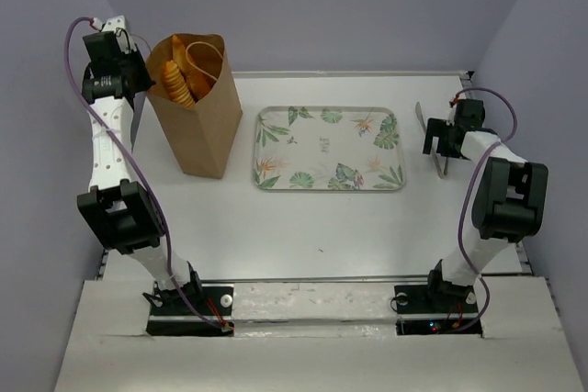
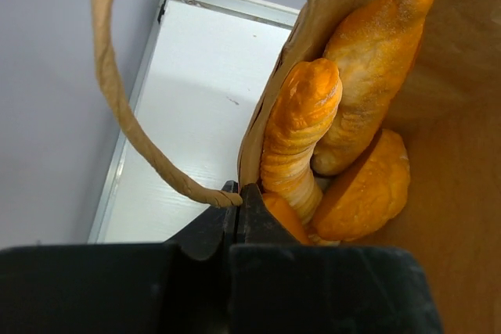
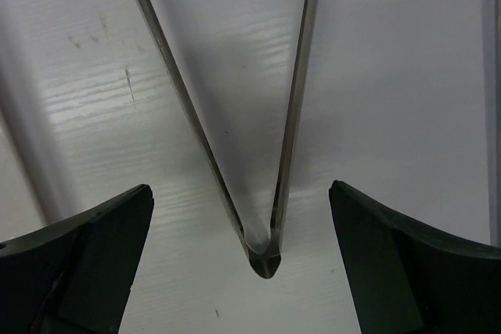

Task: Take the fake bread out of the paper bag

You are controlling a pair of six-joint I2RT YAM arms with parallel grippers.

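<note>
The tall brown paper bag [image 1: 202, 126] stands upright at the back left of the table. The fake bread [image 1: 175, 80] pokes out of its open top. The left wrist view shows inside the bag [image 2: 454, 162]: a ribbed stick loaf [image 2: 297, 138], a long baguette [image 2: 376, 60] and a shorter oval loaf [image 2: 364, 189]. My left gripper [image 1: 144, 76] is shut on the bag's left rim [image 2: 237, 193], beside where a cord handle [image 2: 117, 115] is attached. My right gripper [image 1: 439, 142] is open, with its jaws on either side of metal tongs [image 3: 266, 248] that lie on the table [image 3: 391, 76].
A leaf-patterned tray [image 1: 331, 149] lies in the middle of the table, to the right of the bag. The metal tongs [image 1: 424, 121] lie at the right, near the table's right edge. A metal rail [image 2: 129, 131] runs along the table's edge by the wall.
</note>
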